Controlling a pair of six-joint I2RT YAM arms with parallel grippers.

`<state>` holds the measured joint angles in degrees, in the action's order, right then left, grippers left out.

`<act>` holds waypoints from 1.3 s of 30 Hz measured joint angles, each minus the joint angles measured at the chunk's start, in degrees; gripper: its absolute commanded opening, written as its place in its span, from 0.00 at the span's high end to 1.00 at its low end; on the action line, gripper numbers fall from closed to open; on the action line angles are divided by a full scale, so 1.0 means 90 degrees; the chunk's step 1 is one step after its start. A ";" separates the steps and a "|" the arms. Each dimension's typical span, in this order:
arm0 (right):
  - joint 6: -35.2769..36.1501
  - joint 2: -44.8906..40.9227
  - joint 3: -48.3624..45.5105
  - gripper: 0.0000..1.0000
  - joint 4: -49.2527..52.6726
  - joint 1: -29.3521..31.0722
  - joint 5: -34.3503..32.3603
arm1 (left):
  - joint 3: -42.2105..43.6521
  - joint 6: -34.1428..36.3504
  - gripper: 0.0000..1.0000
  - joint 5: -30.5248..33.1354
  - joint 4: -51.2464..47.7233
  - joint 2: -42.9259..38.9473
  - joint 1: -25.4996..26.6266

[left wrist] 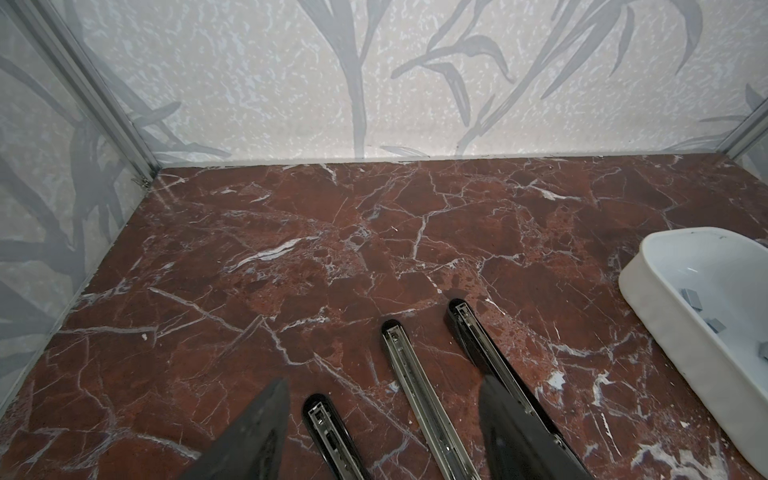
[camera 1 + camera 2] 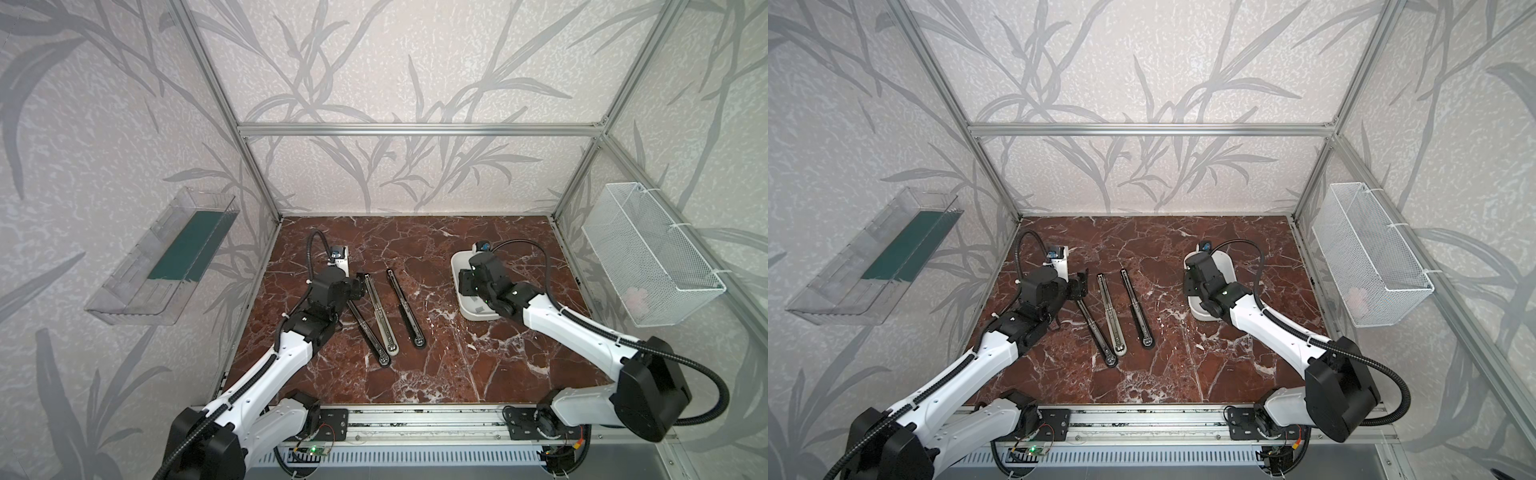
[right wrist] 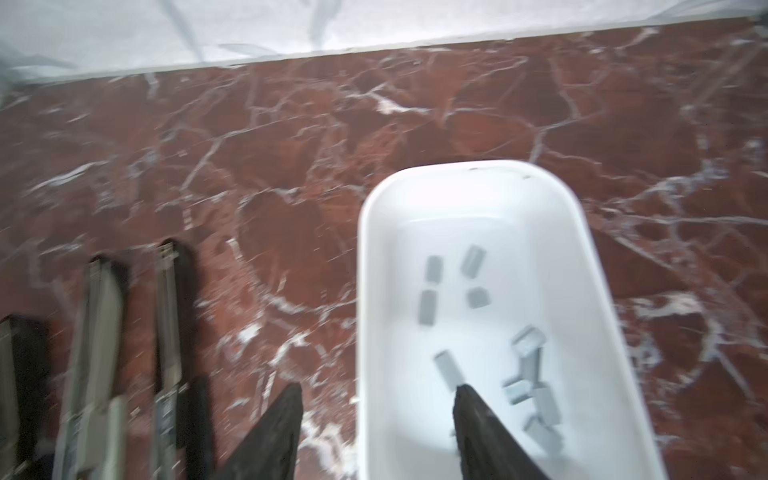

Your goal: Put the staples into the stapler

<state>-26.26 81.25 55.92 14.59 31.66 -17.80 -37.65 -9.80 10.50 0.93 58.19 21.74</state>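
In both top views three staplers (image 2: pixel 380 313) (image 2: pixel 1111 311) lie opened flat, side by side, on the marble table (image 2: pixel 436 353), left of the frame's middle. The left gripper (image 2: pixel 360 286) (image 2: pixel 1080 286) sits at their far ends, on the left. A white tray (image 2: pixel 456 266) (image 2: pixel 1227 266) stands well apart, right of middle, and the right arm (image 2: pixel 486 274) hangs over it and hides most of the inside.

In the left wrist view the left gripper (image 1: pixel 382 379) stands wide open and holds nothing. The tips of two staplers (image 1: pixel 411 382) lie between its fingers (image 1: pixel 266 419); the third runs under the other finger. The staples (image 1: pixel 692 297) lie in the tray (image 1: pixel 648 299), well apart from these jaws.

The right wrist view is blurred. The right gripper (image 3: pixel 376 390) is partly open and empty. It straddles the tray (image 3: pixel 365 291) wall – one finger is outside over the table, the other finger (image 3: pixel 482 428) inside. The staples (image 3: pixel 432 305) are scattered loose on the tray floor. One strip lies just at the inner fingertip; the rest lie beyond it and to its side – none between the jaws.
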 measured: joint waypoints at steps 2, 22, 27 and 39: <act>0.0080 0.0588 0.0452 0.54 0.0311 -0.0296 0.0053 | 0.0000 0.0022 0.27 -0.0129 -0.0078 -0.0012 0.0000; 0.0066 0.3942 0.2822 0.59 0.1387 -0.1559 0.0639 | 0.0000 0.0019 0.27 -0.0420 -0.0197 -0.0313 -0.0007; -0.0029 0.3944 0.2856 0.63 0.1367 -0.1632 0.0644 | 0.0000 0.0019 0.27 -0.0423 -0.0192 -0.0323 -0.0007; -0.0318 0.4303 0.3106 0.69 0.1358 -0.1763 0.0733 | 0.0000 0.0019 0.27 -0.0442 -0.0189 -0.0323 -0.0007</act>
<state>-29.12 119.98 83.88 26.81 15.79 -11.20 -37.65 -9.63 6.52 -0.78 55.29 21.67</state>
